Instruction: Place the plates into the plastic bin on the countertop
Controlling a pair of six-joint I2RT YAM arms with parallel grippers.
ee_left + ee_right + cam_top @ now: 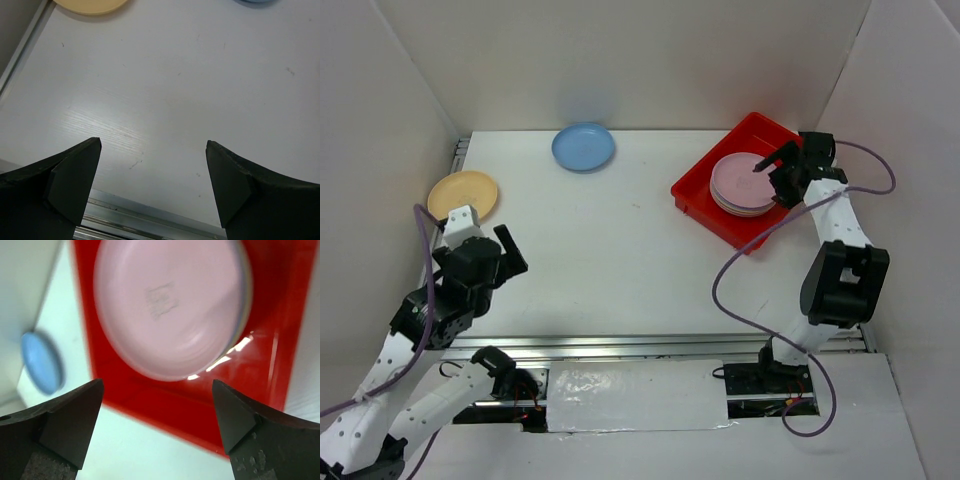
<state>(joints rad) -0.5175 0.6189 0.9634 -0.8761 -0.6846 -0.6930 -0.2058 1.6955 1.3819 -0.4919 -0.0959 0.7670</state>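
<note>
Over far-right red bin (698, 203): right gripper (155, 385) jaws spread wide, holding nothing, above pink-topped plate stack (740, 185) lying in it | right arm stretched far, wrist tipped down | left gripper (154, 145) wide, empty, over near-left countertop (620, 250) | blue plate (583, 146), yellow plate (462, 193) far left, outside bin

No word, number or brand can be read anywhere in these views. The only mark is a faint square stamp (161, 301) at the centre of the top pink plate (200, 335), which lies in the red bin (272, 365); in the right wrist view it sits toward twelve o'clock from the middle of the picture, and it is too blurred to make out any letters or figures in it
</note>
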